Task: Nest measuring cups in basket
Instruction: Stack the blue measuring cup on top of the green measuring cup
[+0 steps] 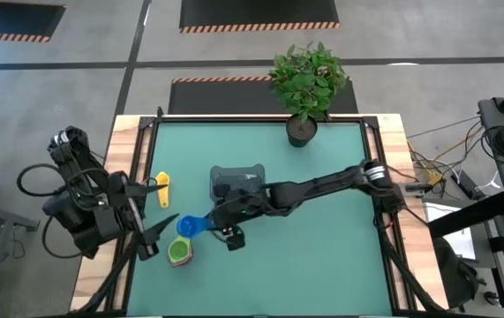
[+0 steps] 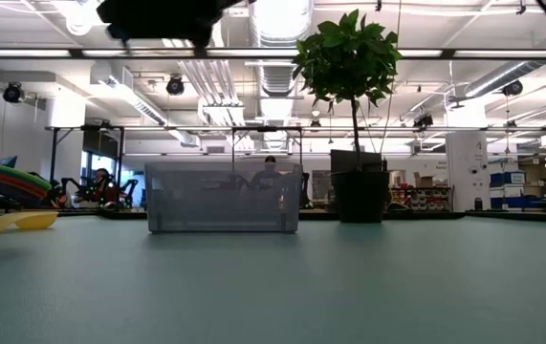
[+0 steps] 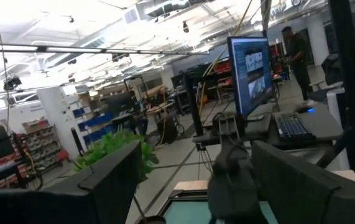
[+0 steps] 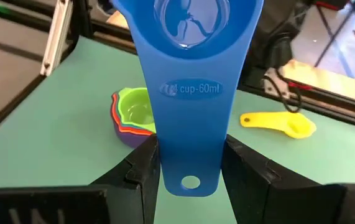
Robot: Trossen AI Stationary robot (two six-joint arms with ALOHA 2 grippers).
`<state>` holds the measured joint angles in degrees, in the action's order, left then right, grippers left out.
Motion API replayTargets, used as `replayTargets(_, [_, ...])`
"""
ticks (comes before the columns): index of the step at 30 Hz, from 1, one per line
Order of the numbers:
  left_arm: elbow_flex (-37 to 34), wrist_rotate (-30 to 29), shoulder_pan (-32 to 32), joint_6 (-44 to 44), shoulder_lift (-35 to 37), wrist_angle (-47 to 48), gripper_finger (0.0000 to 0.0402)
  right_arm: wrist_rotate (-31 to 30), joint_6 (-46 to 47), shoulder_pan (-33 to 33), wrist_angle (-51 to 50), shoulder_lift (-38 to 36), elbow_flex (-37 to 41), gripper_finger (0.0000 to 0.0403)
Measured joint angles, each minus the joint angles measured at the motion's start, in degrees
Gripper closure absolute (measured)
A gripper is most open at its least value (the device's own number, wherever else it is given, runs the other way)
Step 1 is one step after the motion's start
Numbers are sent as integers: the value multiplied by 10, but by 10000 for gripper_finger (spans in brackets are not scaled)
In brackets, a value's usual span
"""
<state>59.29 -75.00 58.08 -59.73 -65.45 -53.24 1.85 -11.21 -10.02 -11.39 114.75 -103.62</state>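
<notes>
My right gripper [image 4: 189,168] clenches the blue measuring cup's [image 4: 193,74] handle just beside the basket [image 1: 236,179], its bowl cut off at my wrist view's edge; my left gripper's [image 3: 183,186] fingers stand apart, empty.

two dark jointed arms [image 1: 322,185], black looping cables, white wrist band, blocky black jaws
</notes>
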Motion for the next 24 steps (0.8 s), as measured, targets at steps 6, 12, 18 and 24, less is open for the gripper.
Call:
replayTargets(6, [0,0,0,1,0,3,117,14,-20,-1,-76,96,-115,270])
replayTargets(12, [0,1,0,2,0,3,117,14,-40,-1,-159,181,-215,270])
replayTargets(18, [0,5,1,2,0,5,117,16,-62,-1,-182,229,-267,270])
replayTargets(24, [0,6,1,1,0,7,117,30,-70,-1,-181,237,-272,269])
